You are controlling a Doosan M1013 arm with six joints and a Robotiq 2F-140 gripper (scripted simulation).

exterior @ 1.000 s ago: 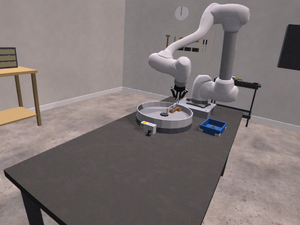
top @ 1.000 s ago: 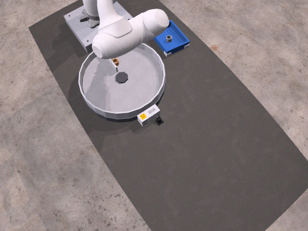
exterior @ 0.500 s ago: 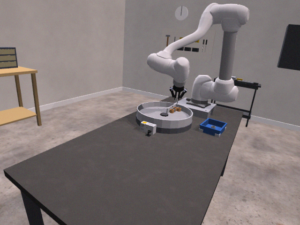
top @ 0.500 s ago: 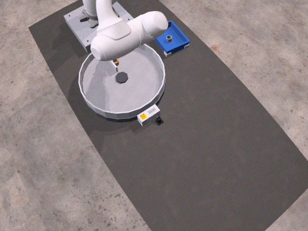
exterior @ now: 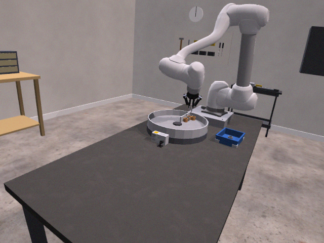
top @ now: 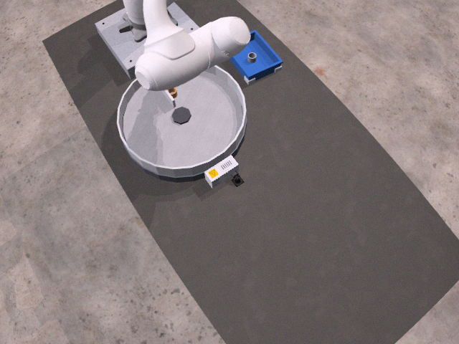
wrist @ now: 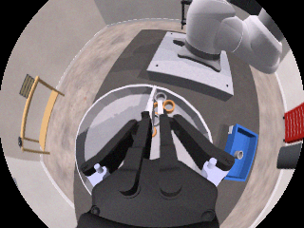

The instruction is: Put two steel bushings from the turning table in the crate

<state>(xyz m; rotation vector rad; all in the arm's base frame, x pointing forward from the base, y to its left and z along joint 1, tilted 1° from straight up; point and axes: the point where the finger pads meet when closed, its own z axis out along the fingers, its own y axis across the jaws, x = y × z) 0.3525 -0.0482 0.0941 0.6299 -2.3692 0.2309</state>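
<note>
The round grey turning table (top: 181,118) with a raised rim stands by the robot base. Bronze bushings (exterior: 189,118) sit together at its back, near a thin white guide bar; only one (top: 172,91) shows under the arm from above, and several show in the wrist view (wrist: 166,106). I see a steel bushing on the table. One steel bushing (top: 252,56) lies in the blue crate (top: 257,57) to the table's right. My gripper (exterior: 192,106) hangs above the bronze bushings with its fingers open (wrist: 156,128) and nothing between them. The arm hides it from above.
A white control box (top: 221,170) with a yellow label sits against the table's front rim. A dark hub (top: 181,115) marks the table's centre. The robot base plate (top: 125,33) is behind the table. The crate also shows in the wrist view (wrist: 242,152).
</note>
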